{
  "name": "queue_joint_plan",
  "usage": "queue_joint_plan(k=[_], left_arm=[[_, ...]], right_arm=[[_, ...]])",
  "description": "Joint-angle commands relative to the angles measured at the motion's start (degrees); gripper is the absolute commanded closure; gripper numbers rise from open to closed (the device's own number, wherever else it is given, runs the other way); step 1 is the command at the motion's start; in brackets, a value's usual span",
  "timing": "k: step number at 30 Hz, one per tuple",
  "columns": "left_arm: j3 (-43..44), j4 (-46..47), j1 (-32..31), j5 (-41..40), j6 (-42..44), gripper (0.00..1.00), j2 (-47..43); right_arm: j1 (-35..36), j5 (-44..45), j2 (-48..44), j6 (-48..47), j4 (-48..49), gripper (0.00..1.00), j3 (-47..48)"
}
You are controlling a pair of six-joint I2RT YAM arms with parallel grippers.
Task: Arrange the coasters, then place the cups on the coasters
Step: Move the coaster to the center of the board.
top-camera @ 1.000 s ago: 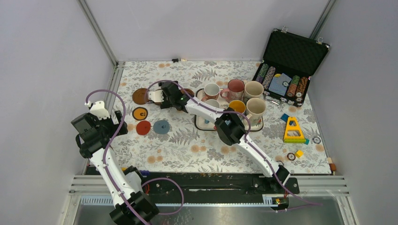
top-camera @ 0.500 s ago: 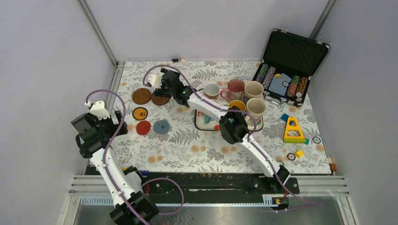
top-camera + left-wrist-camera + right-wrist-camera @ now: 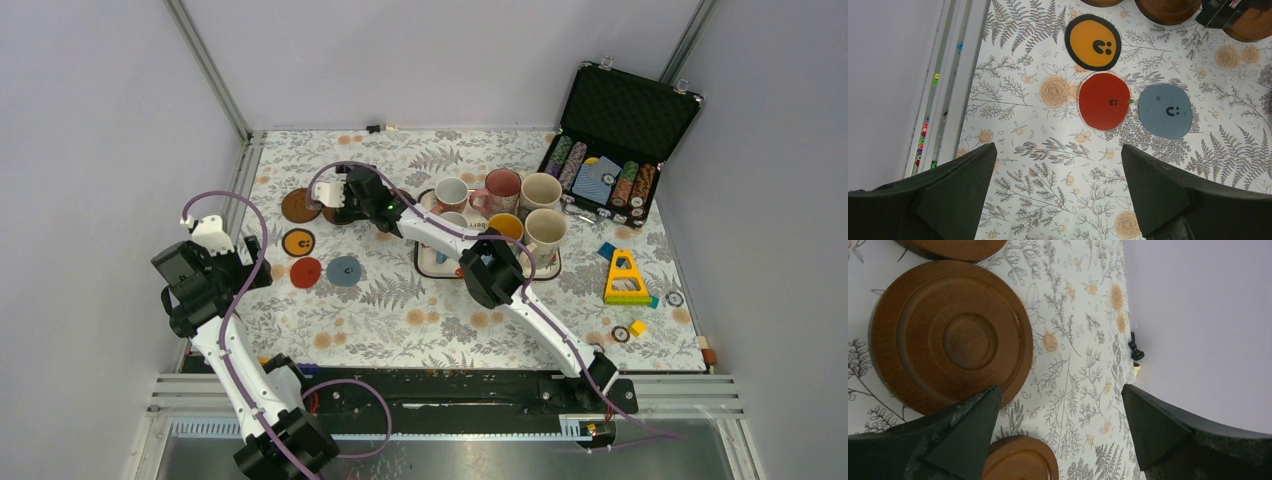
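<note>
Brown wooden round coasters (image 3: 950, 335) lie near the worktop's (image 3: 400, 310) far-left corner, below the right hand (image 3: 1058, 400), fingers apart, empty. Red round coaster (image 3: 1104, 101), grey-blue round coaster (image 3: 1165, 110) and orange-centred black round coaster (image 3: 1093, 42) lie by the left edge beneath the left hand (image 3: 1058, 147), likewise apart and empty.

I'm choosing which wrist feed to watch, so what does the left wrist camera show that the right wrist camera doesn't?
Left wrist only: the orange-centred coaster, red coaster and grey-blue coaster. Right wrist only: a small black fitting by the wall. Both: the brown coasters, just edges in the left view, on the floral cloth.
</note>
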Motion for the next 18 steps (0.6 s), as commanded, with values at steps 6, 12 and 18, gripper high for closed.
queue_joint_plan(k=[6,12,18], left_arm=[[0.3,2.8,0.3,1.9,-0.1,0.02,-0.7],[0.3,2.8,0.3,1.9,-0.1,0.02,-0.6],[0.3,2.8,0.3,2.0,0.0,0.02,-0.7]], right_arm=[[0.1,-3.6,1.2,-11.4,-1.8,0.00,-0.9],[-0.1,-4.5,1.7,-13.7,-4.1,0.00,-0.4],[-0.4,-4.2,1.5,-15.1,-5.8,0.00,-0.2]])
